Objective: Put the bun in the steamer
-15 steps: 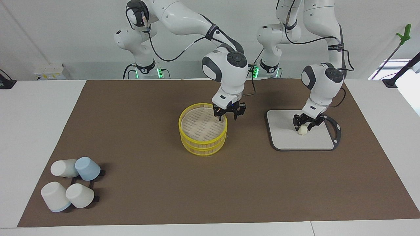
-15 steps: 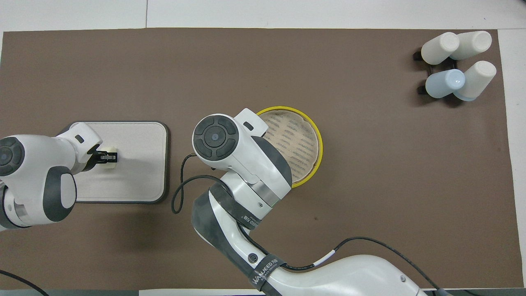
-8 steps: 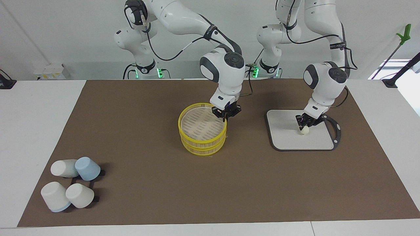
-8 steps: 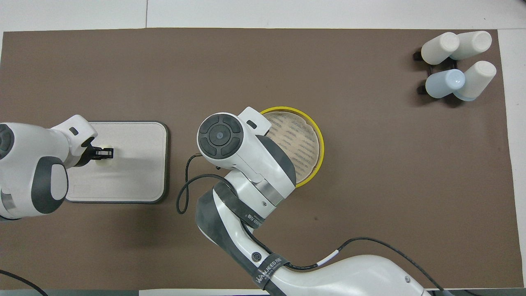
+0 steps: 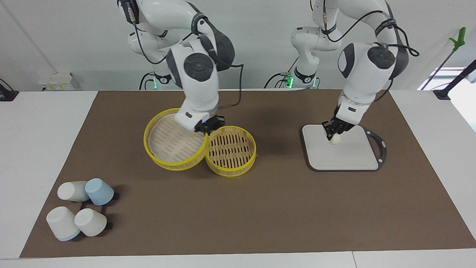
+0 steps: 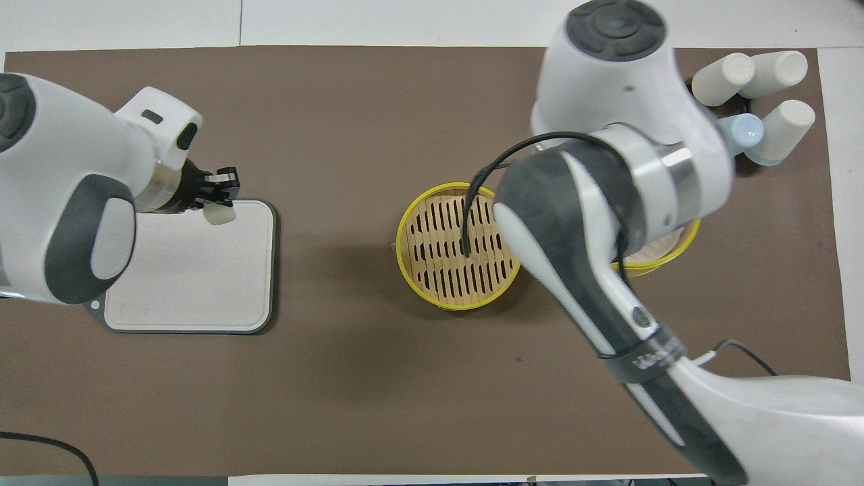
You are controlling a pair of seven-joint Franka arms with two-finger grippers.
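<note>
The steamer is split in two. Its basket stands on the brown mat with its slatted floor bare. My right gripper (image 5: 208, 128) is shut on the rim of the lid and holds it tilted in the air, over the mat beside the basket toward the right arm's end. In the overhead view the right arm hides that gripper and only a sliver of the lid shows. My left gripper (image 5: 334, 133) (image 6: 221, 200) is shut on the bun (image 5: 335, 139) (image 6: 220, 214), raised over the grey board (image 5: 346, 156) (image 6: 196, 277).
Several upturned pale and blue cups (image 5: 80, 208) (image 6: 749, 101) stand on a black rack at the mat's corner, at the right arm's end and farthest from the robots. The grey board's black handle (image 5: 381, 143) points toward the left arm's end.
My right gripper shut on the lid's rim, lifted it off the basket and carried it toward the right arm's end. My left gripper shut on the bun and lifted it off the board.
</note>
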